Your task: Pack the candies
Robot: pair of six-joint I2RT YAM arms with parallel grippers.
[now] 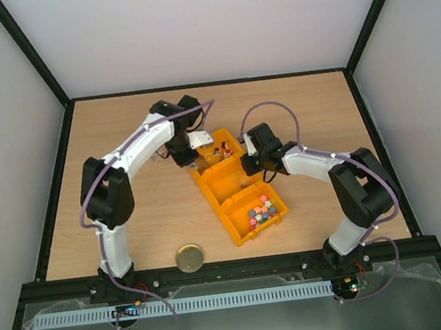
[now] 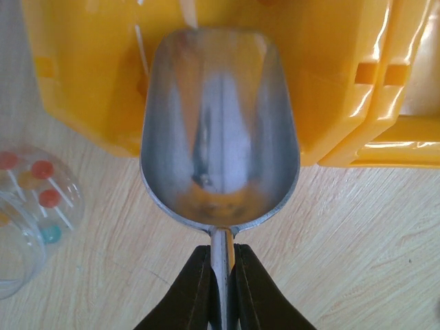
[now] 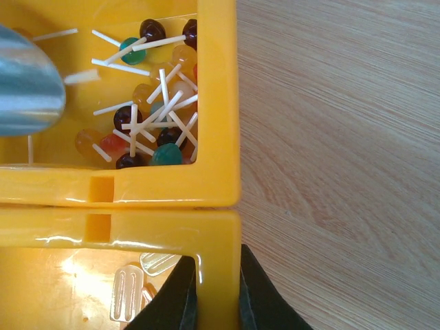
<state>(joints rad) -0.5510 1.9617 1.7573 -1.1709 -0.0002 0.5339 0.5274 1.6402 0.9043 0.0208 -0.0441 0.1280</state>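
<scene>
Candies (image 3: 157,130) lie in the tray's (image 3: 218,96) next compartment — beyond right jaws.

A glossy orange-yellow plastic tray (image 1: 224,184) of three compartments sits on a pale tabletop (image 1: 111,122) with fine wood grain. The tray's compartment nearest the arm bases holds small candies (image 1: 261,210) in bright pink, blue, green, yellow and red, and its far compartment holds round lollipops (image 3: 155,134) in dark brown, teal, amber and red on white sticks. At the tray's far end the metal scoop (image 2: 220,130) is dull silver with a yellow reflection, and off its near end the round lid (image 1: 189,258) is gold.
</scene>
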